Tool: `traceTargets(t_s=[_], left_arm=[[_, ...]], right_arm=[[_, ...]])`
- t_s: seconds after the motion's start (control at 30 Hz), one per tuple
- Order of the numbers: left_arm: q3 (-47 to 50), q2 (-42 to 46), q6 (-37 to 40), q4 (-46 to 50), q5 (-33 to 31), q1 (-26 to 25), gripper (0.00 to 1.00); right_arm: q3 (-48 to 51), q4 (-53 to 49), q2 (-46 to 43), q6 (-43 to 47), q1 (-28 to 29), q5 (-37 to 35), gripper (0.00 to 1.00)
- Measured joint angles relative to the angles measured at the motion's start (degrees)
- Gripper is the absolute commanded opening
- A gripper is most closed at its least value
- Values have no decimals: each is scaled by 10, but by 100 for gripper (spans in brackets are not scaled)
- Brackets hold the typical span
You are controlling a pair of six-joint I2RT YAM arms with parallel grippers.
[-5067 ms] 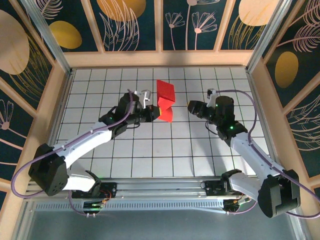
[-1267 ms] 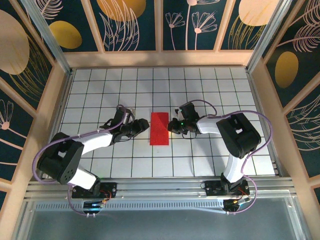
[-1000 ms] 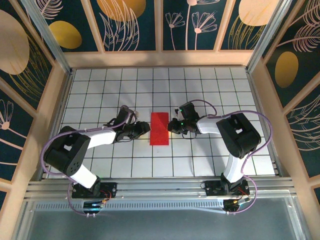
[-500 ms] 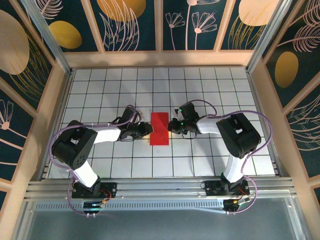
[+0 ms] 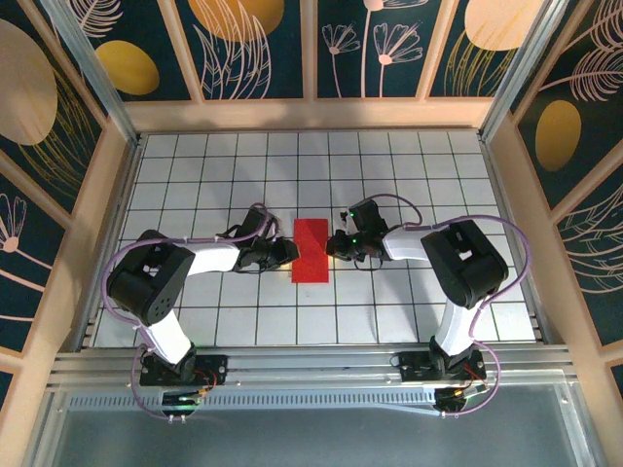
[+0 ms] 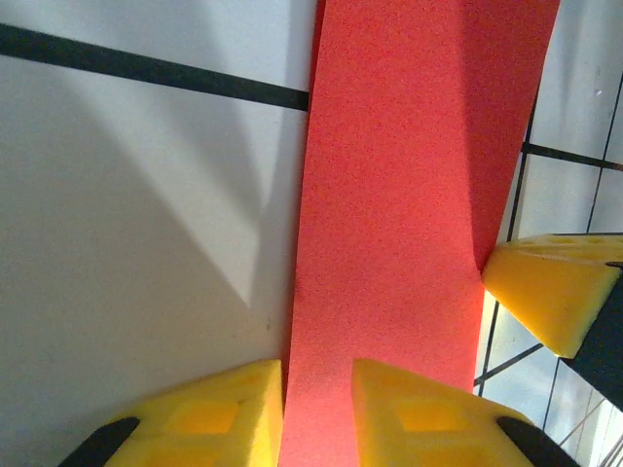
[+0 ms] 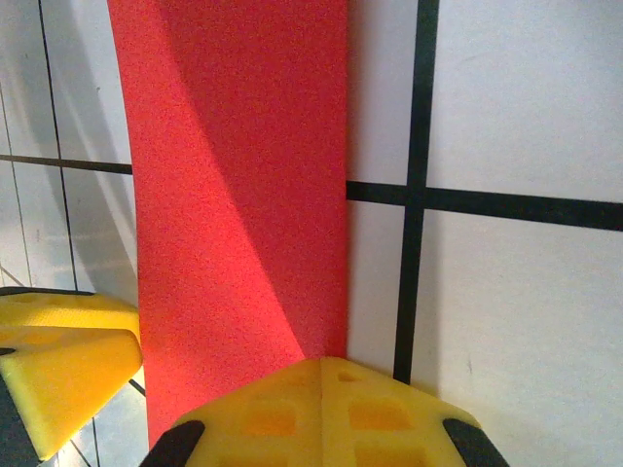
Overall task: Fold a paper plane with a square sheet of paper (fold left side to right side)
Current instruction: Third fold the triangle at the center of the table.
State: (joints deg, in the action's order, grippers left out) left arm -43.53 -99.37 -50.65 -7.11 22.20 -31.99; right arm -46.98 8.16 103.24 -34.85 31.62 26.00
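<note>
Thin bright red sheet of paper point(image 5: 311, 250), matte and faintly grainy up close, lies flat as a narrow long rectangle at the middle of the desk point(image 5: 195, 175). The desk is smooth white tiles with black grid lines. The paper's long sides run away from the arm bases, and its edges are straight and crisp.

The left hand point(image 5: 284, 255) sits low at the paper's left long edge. In the left wrist view its blocky yellow fingertips point(image 6: 200, 418) stand a little apart, released. One is over bare desk, the other over the red, a red strip shows in the gap, and nothing is clamped.

The right hand point(image 5: 335, 245) is at the right long edge, clenched. Its yellow pads point(image 7: 292, 413), with shallow square recesses, meet with no gap over the paper's edge and grasp nothing.

Dark blue wall panels point(image 5: 389, 44) with gold leaf prints, framed in pale wood, surround the desk.
</note>
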Motion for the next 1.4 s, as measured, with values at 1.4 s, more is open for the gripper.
traceTargets(t_s=[1.4], left_arm=[[-7,27,2,10,-30,-11,10]], right_arm=[[0,0,0,4,0,0,0]])
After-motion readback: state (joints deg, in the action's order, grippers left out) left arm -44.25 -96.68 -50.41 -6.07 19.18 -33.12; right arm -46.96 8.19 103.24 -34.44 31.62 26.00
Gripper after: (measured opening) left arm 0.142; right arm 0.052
